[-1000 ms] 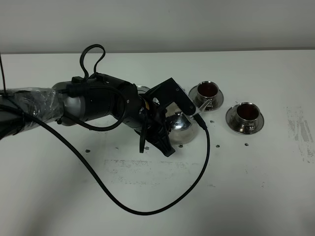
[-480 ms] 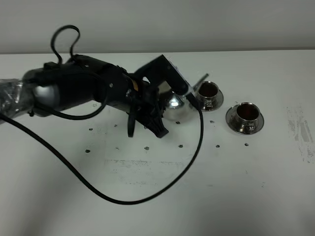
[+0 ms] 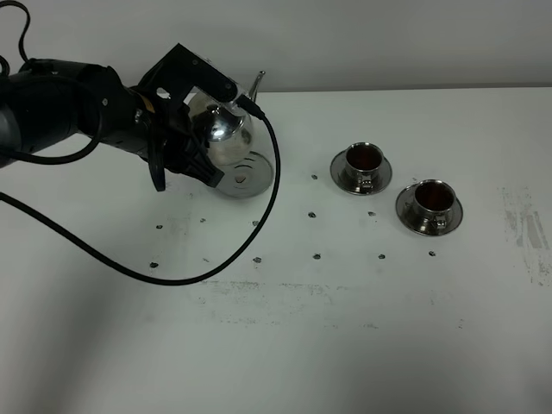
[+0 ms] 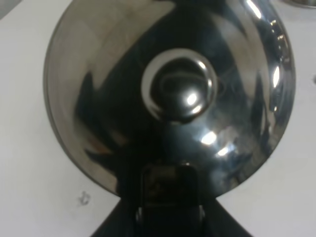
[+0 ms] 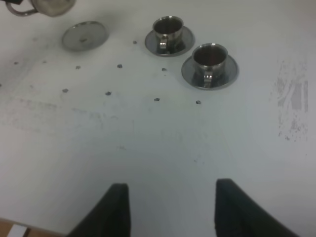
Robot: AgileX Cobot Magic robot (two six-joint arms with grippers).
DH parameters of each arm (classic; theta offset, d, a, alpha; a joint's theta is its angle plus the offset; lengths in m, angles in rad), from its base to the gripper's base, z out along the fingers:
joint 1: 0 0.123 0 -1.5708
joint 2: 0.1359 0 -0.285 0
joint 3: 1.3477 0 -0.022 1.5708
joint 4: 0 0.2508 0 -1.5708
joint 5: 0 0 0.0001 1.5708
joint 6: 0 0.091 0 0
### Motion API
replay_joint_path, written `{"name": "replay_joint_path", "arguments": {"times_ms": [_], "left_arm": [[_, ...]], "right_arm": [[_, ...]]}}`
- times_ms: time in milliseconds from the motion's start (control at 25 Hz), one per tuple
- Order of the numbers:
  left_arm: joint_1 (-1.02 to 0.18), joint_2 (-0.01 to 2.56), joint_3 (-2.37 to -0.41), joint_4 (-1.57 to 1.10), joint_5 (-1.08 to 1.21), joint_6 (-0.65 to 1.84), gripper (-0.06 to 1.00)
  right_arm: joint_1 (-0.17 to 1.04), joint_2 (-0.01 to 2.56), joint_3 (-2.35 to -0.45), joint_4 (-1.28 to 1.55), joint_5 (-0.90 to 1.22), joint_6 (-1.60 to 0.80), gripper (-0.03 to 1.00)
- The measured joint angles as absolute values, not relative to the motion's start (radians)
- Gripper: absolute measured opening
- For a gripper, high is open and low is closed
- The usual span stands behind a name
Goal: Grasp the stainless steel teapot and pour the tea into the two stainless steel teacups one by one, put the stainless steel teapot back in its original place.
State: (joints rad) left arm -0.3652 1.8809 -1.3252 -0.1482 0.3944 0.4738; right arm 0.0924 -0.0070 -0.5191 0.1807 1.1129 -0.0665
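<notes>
My left gripper (image 3: 195, 131) is shut on the handle side of the stainless steel teapot (image 3: 221, 126) and holds it in the air just behind and left of the round steel coaster (image 3: 247, 174). The spout (image 3: 256, 84) points up and to the right. The left wrist view is filled by the teapot's lid and knob (image 4: 179, 85), seen from above. The two teacups (image 3: 363, 160) (image 3: 431, 199) stand on their saucers at the right, both holding dark tea. My right gripper (image 5: 173, 210) is open and empty, high over the near table; the cups (image 5: 168, 28) (image 5: 210, 56) and the coaster (image 5: 85, 35) lie beyond it.
A black cable (image 3: 259, 226) hangs from the left arm and loops over the table in front of the coaster. Small dark specks (image 3: 316, 255) dot the white table. Scuff marks (image 3: 526, 228) lie near the right edge. A wall runs along the back.
The left arm has carried the teapot away from the cups, left and back across the table, to just beside the coaster. The cups have not moved.
</notes>
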Motion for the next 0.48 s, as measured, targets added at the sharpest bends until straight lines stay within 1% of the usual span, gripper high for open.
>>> {"name": "replay_joint_path", "arguments": {"times_ms": [280,480], "left_arm": [[-0.357,2.012,-1.494,-0.148,0.549,0.428,0.24],[-0.357,2.091,-1.593,-0.148,0.596,0.392,0.24]], "right_arm": [[0.092,-0.007,-0.519,0.181,1.113,-0.067,0.39],[0.092,-0.007,-0.519,0.181,1.113,-0.067,0.39]]}}
